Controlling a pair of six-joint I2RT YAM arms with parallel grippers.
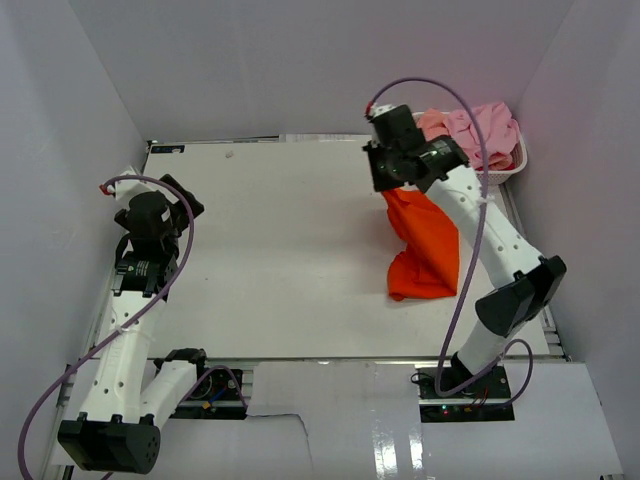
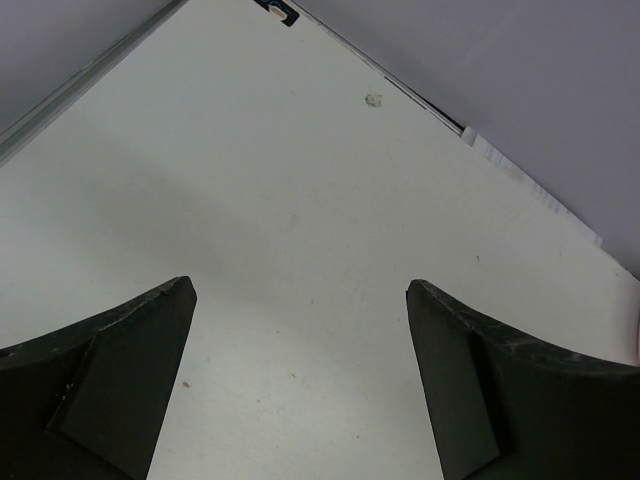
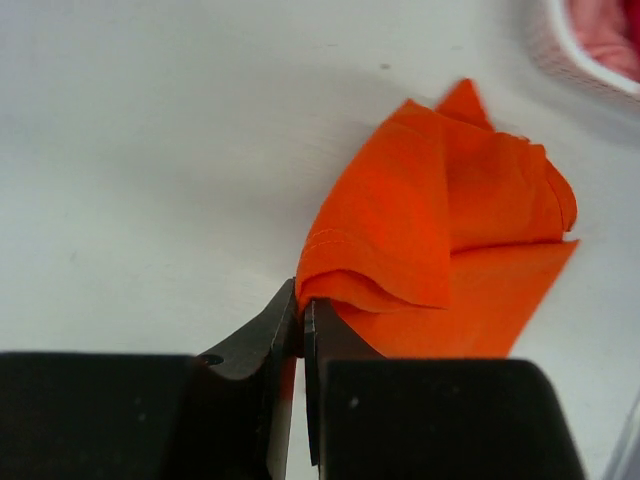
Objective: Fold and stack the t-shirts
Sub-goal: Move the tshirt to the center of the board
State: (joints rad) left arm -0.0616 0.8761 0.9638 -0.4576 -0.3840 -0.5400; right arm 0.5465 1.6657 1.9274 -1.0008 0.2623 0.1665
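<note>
At the far right of the table, your right gripper has its jaws pinched tight on a stitched hem of the orange-red t-shirt. In the right wrist view you see the two dark fingers meeting on a rolled fold of that hem, with only a thin slit between them below the cloth. From the grip the shirt falls away in loose, layered folds. In the top view it trails toward the near edge, and its lower part lies bunched on the white table, just beside the right arm's forearm.

Beyond the gripper, in the far right corner, you have the white perforated basket. The pink t-shirts are heaped in it and spill over its rim, and the right wrist overlaps the basket's left side from above.

Across the table, well apart from the orange-red shirt, your left gripper stands with its jaws spread wide. The tabletop shows between its two dark fingers, and the far left corner of the table lies ahead of them.
</note>
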